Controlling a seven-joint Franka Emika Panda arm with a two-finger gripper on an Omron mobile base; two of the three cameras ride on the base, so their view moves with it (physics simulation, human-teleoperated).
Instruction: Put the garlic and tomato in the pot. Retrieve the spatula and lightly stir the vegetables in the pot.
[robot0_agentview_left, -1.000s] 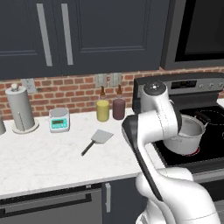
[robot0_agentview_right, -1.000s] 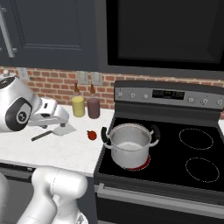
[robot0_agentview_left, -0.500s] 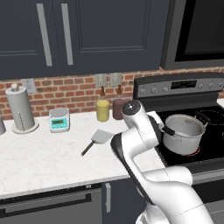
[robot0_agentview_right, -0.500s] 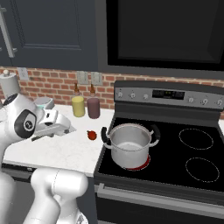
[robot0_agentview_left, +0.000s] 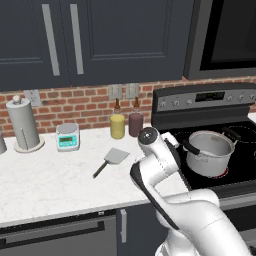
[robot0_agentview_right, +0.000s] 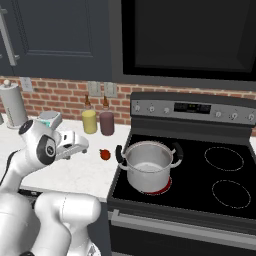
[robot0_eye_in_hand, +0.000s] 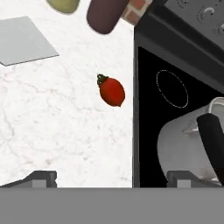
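One tomato (robot0_eye_in_hand: 111, 91), stem twd spatula (robot0_eye_in_hand: 24, 40).

Bare counter (robot0_eye_in_hand: 52, 127) rings tomato (robot0_eye_in_hand: 112, 91); pot (robot0_eye_in_hand: 192, 142) seemingly clear.

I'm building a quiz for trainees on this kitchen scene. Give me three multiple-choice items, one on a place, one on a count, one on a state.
1. Where does the tomato lie?
A. in the pot
B. on the counter beside the stove
C. on a burner

2. How many bottles stand at the brick wall left of the stove?
A. two
B. one
C. four

3. How do the tool's jaws stand?
A. shut on the spatula
B. shut on the tomato
C. open, holding nothing

Answers:
1 B: the hand view shows it on the white counter, apart from the pot.
2 A: a yellow bottle and a dark bottle stand side by side.
3 C: the tool has its tips wide apart above the counter, and the spatula lies untouched.
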